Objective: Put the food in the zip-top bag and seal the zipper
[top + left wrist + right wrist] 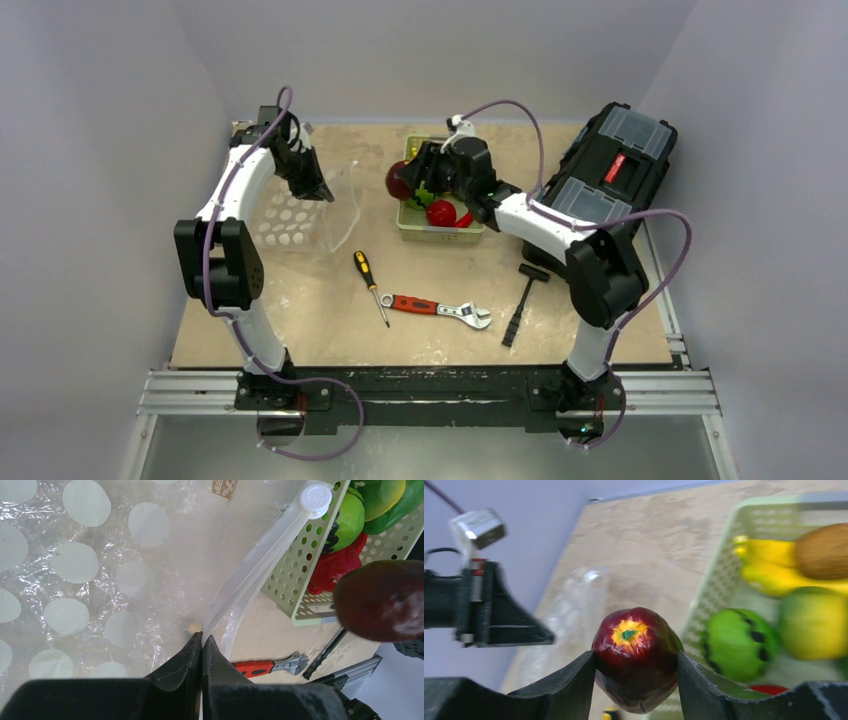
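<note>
1. Loading is going on, as I am reading it. The right claw (636, 667) is clenching a dark red apple (636, 657) in the air, just beside the left rim of the green basket (440, 236), between it and the bag (290, 222).
2. The left claw (201, 647) is pinching the bag's mouth edge and lifting it off the table (300, 320) at the left, so the opening is facing the apple. The zipper (260, 562) is hanging unsealed (its white slider (315, 497) is sitting at the far end).
3. The next move is calling for the apple to go left over the bag's lip, down into the opening, and to be let go only once inside. The left claw is needed to hold the mouth wide.
4. I am counting one bag, one basket and one apple in the claw. At least five pieces of food (739, 642) are waiting in the basket: green, yellow, yellow-green, brown and red (blur may be hiding more).
5. Three tools are lying on the table: one screwdriver (370, 285), one wrench (435, 308) and one hammer (522, 300). One black toolbox (610, 170) is sitting at the right.
</note>
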Action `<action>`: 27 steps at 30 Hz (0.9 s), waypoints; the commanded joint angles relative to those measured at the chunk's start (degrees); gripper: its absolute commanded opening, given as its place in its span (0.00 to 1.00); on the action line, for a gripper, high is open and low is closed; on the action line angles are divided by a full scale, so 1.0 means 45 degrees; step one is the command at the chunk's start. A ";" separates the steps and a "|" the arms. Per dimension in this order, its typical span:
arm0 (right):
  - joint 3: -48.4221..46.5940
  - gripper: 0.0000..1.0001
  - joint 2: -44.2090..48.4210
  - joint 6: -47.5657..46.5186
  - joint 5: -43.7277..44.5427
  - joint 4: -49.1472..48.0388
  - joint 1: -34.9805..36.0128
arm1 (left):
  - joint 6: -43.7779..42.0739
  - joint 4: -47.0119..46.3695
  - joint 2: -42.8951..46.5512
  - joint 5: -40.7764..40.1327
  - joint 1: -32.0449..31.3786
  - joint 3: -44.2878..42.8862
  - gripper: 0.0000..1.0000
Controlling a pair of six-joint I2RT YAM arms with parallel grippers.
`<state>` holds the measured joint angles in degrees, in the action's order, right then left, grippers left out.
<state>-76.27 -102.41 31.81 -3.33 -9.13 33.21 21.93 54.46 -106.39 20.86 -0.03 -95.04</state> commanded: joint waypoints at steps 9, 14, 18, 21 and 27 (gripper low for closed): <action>-0.0055 0.00 -0.2786 0.4776 -0.3056 -0.7152 0.2425 | 0.0006 -0.0272 0.0673 0.0320 0.0007 -0.0383 0.00; 0.0185 0.00 -0.3124 0.5043 -0.2084 -0.8050 0.2639 | 0.0028 -0.0319 0.0885 0.0377 0.0007 -0.0313 0.00; 0.0335 0.00 -0.3131 0.5296 -0.1384 -0.8497 0.2639 | 0.0062 -0.0329 0.0927 0.0432 0.0007 -0.0307 0.00; 0.0285 0.00 -0.3053 0.5561 -0.0421 -0.7837 0.2639 | 0.0100 -0.0361 0.0925 0.0492 0.0375 -0.0295 0.00; -0.0416 0.00 -0.3958 0.6502 -0.0202 -0.7616 0.2639 | 0.0163 -0.0477 0.1083 0.0635 0.0437 -0.0209 0.00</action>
<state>-75.16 -117.97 57.39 -7.01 -41.74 45.21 21.98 53.78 -104.84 21.76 1.63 -95.04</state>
